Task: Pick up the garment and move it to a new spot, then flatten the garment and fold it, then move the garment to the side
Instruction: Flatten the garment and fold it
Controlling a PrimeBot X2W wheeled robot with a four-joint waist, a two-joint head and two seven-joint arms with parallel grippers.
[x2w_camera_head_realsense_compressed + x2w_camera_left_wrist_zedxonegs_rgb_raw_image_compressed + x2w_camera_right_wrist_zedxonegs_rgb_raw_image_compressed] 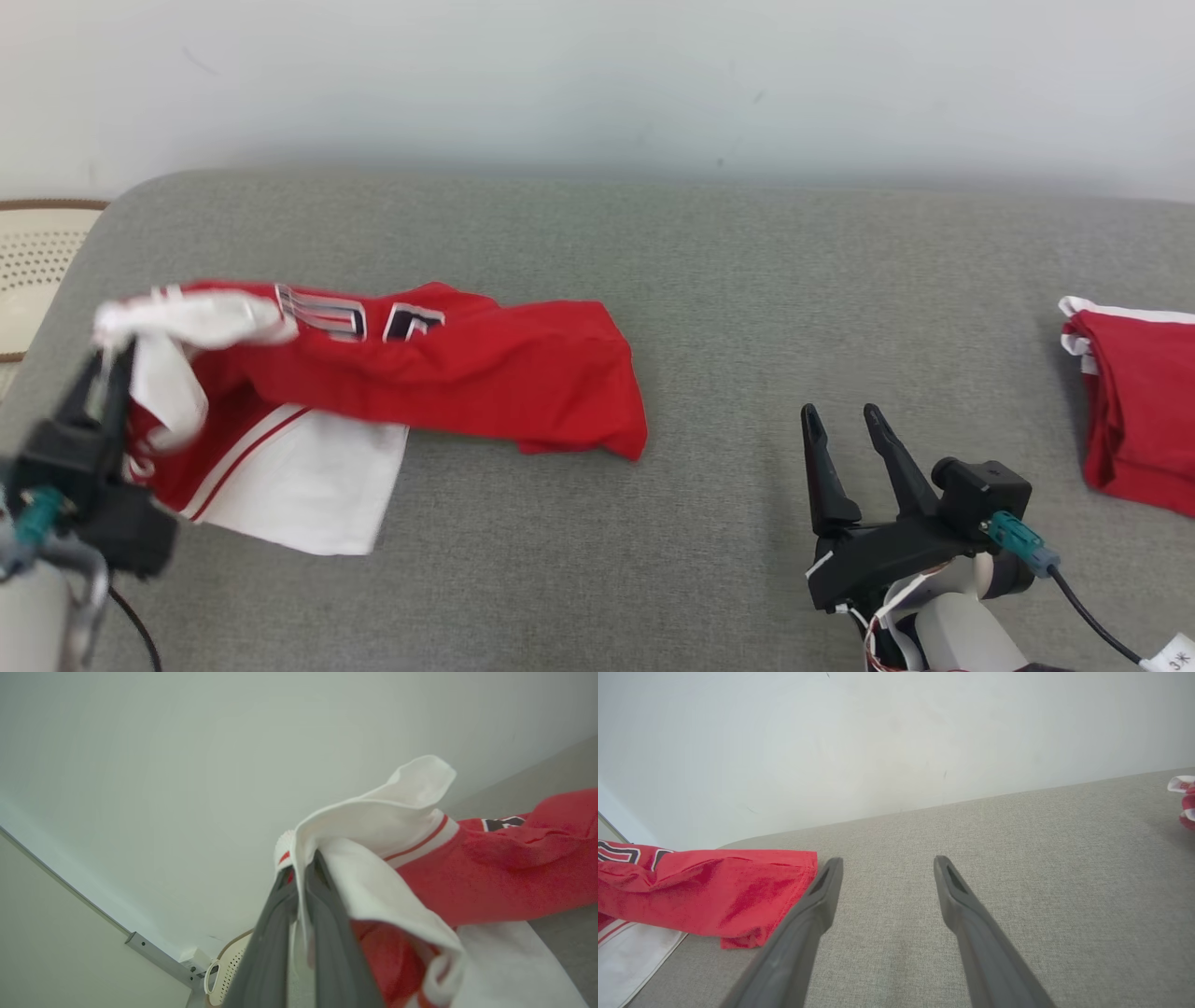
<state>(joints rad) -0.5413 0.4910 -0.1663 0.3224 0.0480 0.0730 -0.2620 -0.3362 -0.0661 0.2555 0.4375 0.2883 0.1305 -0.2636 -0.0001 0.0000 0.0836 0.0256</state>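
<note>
A red and white garment [439, 373] with dark lettering lies crumpled on the left half of the grey padded surface [728, 308]. At the far left my left gripper [107, 359] is shut on its white edge and holds that edge lifted off the surface. The left wrist view has the white cloth [373, 826] pinched between the two dark fingers [327, 914], with red cloth trailing to the right. My right gripper [840, 415] stands open over bare surface at the lower right, to the right of the garment [714, 891]. Nothing is between its fingers [817, 900].
A second red and white garment [1134, 401] lies bunched at the right edge of the surface. A cream perforated basket [33, 271] stands off the left end. A pale wall runs behind the surface's far edge.
</note>
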